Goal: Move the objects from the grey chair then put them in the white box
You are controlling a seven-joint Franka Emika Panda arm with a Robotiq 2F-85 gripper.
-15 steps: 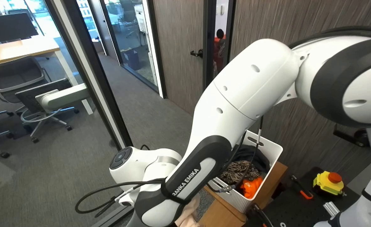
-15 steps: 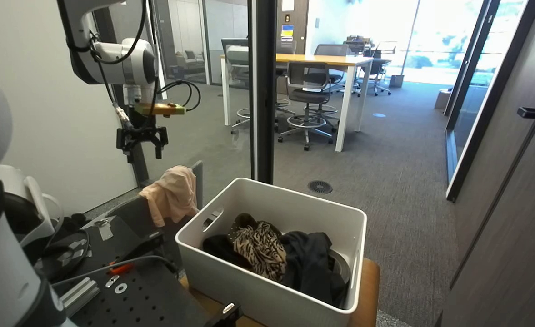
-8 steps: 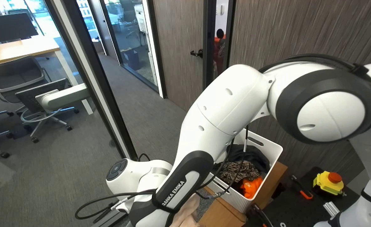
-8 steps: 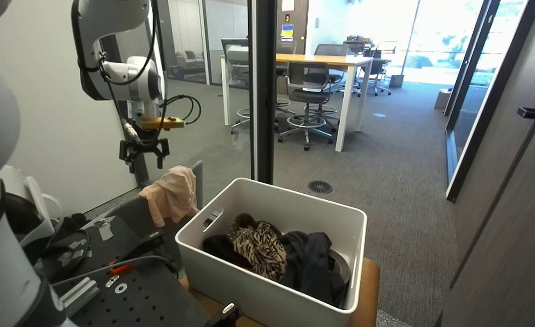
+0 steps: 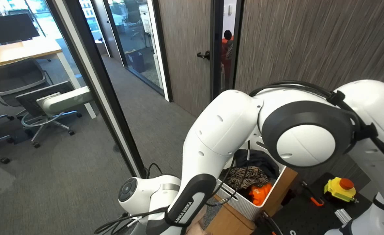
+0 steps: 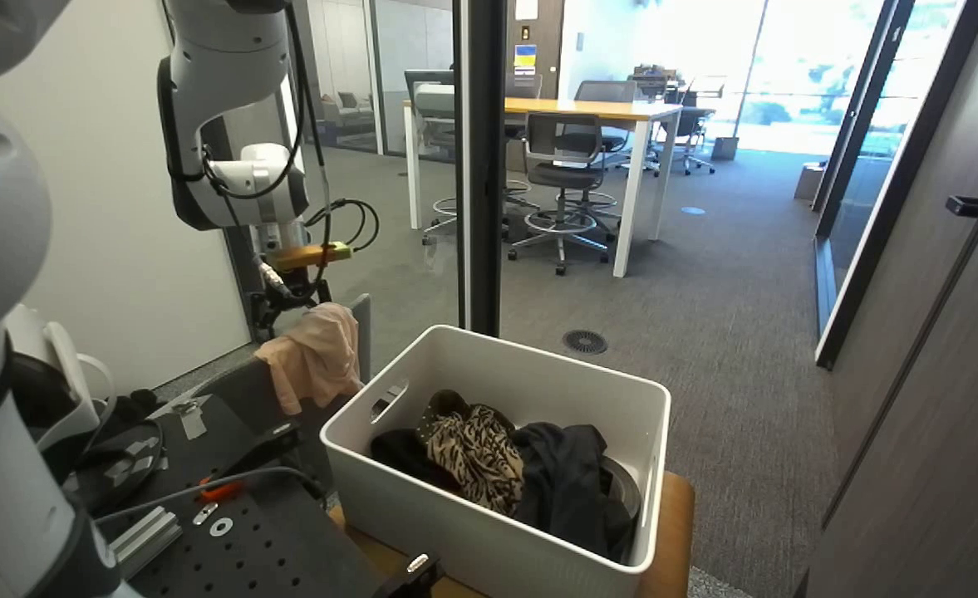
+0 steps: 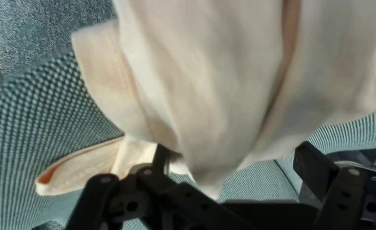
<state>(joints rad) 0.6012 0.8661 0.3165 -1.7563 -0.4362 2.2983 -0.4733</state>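
Cloth is draping over the chair, right by the claw, and showing between its fingers, which are standing apart; whether they are touching it is unclear; off to the claw's side, the box is holding dark and patterned clothes.

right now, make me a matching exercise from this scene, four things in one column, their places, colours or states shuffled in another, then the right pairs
Things
1. peach cloth
2. gripper
3. animal-print cloth
4. emergency stop button

Places, colours, states
A. yellow with a red top
B. inside the white box
C. draped over the grey chair
D. open, jaws apart

Right pairs: 1-C, 2-D, 3-B, 4-A
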